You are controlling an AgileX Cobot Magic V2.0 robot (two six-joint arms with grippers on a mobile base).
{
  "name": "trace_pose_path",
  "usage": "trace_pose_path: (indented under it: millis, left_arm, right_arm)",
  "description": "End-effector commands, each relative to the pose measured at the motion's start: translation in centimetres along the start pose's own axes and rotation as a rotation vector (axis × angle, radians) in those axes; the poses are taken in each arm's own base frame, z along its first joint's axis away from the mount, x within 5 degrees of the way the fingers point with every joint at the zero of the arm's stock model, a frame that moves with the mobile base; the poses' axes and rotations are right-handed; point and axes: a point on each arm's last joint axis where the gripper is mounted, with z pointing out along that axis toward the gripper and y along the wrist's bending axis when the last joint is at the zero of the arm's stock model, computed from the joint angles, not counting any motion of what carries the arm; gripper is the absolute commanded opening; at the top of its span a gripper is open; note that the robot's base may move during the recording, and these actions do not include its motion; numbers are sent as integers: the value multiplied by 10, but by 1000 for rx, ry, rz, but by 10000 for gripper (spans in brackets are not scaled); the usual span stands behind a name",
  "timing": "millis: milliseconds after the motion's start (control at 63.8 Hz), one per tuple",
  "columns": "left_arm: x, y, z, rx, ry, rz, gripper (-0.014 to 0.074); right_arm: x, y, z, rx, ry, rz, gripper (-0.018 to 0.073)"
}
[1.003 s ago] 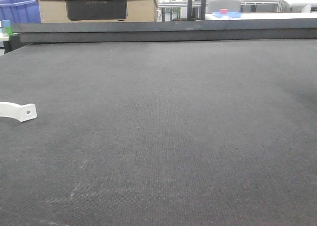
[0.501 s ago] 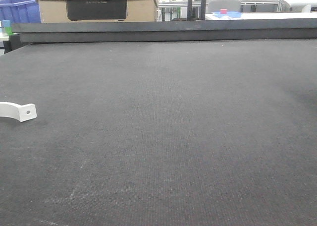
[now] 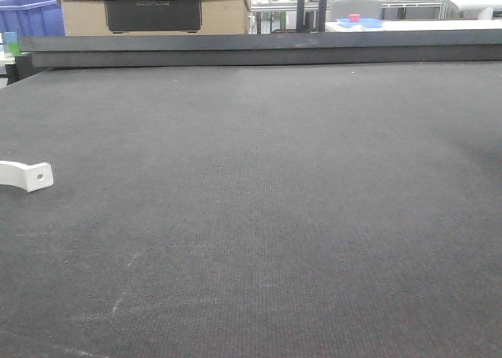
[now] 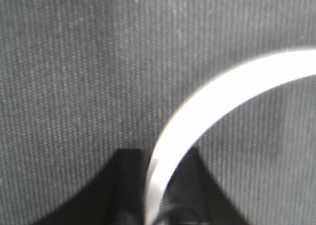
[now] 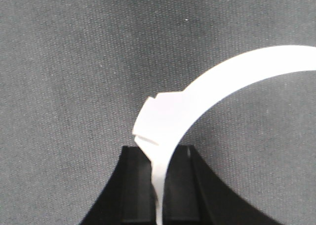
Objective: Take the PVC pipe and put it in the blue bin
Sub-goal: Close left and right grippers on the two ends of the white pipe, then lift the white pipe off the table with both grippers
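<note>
- The PVC pipe (image 3: 23, 173) was seen lying on the dark bench (image 3: 267, 201), well in front of the cardboard box (image 3: 153, 5) and to its left, cut off by the picture's left edge. Only its flat tab with one round hole and a short run of the arch were shown.
- The blue bin (image 3: 27, 16) was seen beyond the far rail of the bench, just left of the cardboard box and well apart from the pipe.
- In the left wrist view, the left hand (image 4: 159, 156) was found narrow. The pipe's white arch (image 4: 222, 87) ran down between the two dark fingers (image 4: 123, 185) and was gripped there, though the picture was blurred.
- In the right wrist view, the right hand (image 5: 160, 151) was likewise found narrow. A white arched strap (image 5: 232, 72) with a stepped block on its outer side was held between the fingers (image 5: 133, 185), touching both as far as could be seen.
- Whether this strap was the same piece as the pipe could not be told.
- Neither hand was shown in the front view.
</note>
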Motion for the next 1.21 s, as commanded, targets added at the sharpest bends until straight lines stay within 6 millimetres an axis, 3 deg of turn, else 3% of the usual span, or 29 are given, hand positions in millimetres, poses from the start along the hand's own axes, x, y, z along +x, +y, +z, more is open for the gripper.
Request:
trace_pose_path:
  millis: [0, 141, 251, 486, 611, 893, 1081, 1191]
  left_arm:
    - [2, -1, 2, 12, 28, -8, -92]
    - [2, -2, -4, 23, 46, -12, -111]
    - [0, -3, -20, 32, 0, -25, -111]
    - [10, -11, -89, 38, -210, -48, -111]
    - [21, -17, -128, 51, -376, -68, -111]
    - [54, -46, -199, 58, -695, -2, -111]
    - [80, -54, -218, 88, -955, -52, -111]
    - [99, -55, -218, 72, -1068, -83, -111]
  right_arm:
    - [-2, -1, -4, 6, -28, -12, -168]
    - [-1, -1, -5, 6, -30, -12, -168]
    - [0, -1, -12, 3, -58, -13, -168]
    - [6, 2, -50, -16, -220, -51, -168]
    - [14, 14, -79, -28, -381, -196, -168]
    - [32, 38, -134, -109, -736, -282, -168]
    - [55, 32, -152, -130, -927, -274, -168]
    - [75, 26, -149, -136, -996, -269, -168]
